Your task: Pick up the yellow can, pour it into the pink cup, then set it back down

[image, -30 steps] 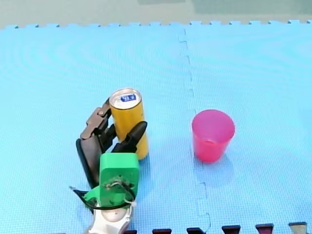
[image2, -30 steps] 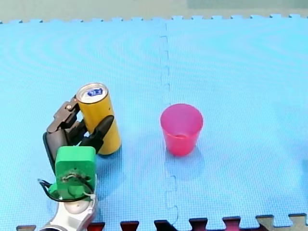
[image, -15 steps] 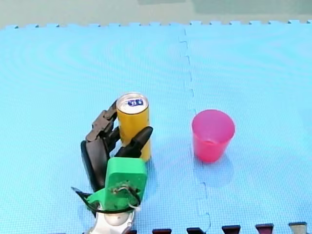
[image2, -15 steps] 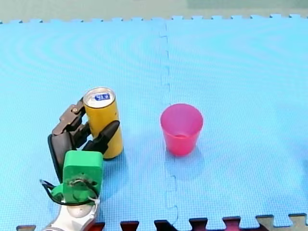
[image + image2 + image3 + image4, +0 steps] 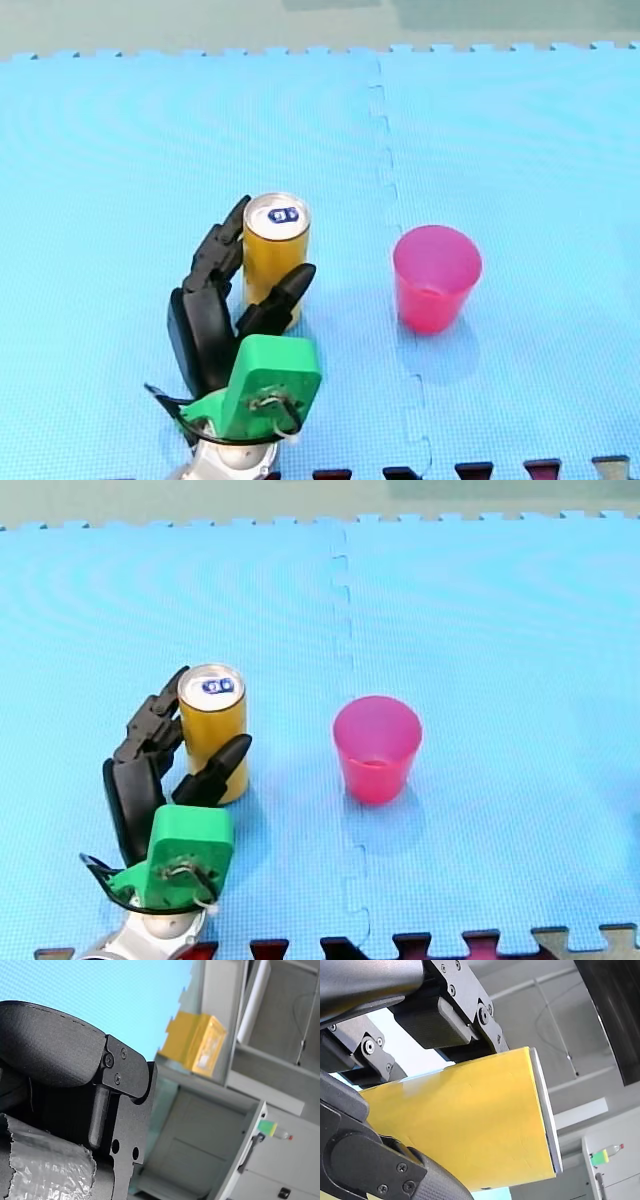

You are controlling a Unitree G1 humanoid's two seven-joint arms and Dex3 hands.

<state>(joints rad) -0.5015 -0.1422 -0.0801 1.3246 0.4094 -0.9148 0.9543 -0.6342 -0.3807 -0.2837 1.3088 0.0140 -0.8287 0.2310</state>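
The yellow can (image 5: 274, 262) stands upright on the blue foam mat (image 5: 480, 150), left of the pink cup (image 5: 436, 277). My left hand (image 5: 240, 300) comes in from the bottom left and brackets the can. Its fingers (image 5: 218, 258) run nearly straight up the can's left side and its thumb (image 5: 283, 293) lies across the can's lower front. In the second wrist view the can (image 5: 465, 1125) sits close between the fingers (image 5: 427, 1022) and the thumb (image 5: 375, 1167). The pink cup (image 5: 376, 746) stands upright about a hand's width to the can's right.
A seam in the mat (image 5: 392, 180) runs between can and cup. The mat's toothed front edge (image 5: 470, 468) lies near the bottom. The first wrist view shows a black hand part (image 5: 60, 1060) against a room with a yellow box (image 5: 197, 1042).
The can has gone from leaning left to upright and sits slightly further right. The left hand's fingers have uncurled from around the can to lie straighter beside it.
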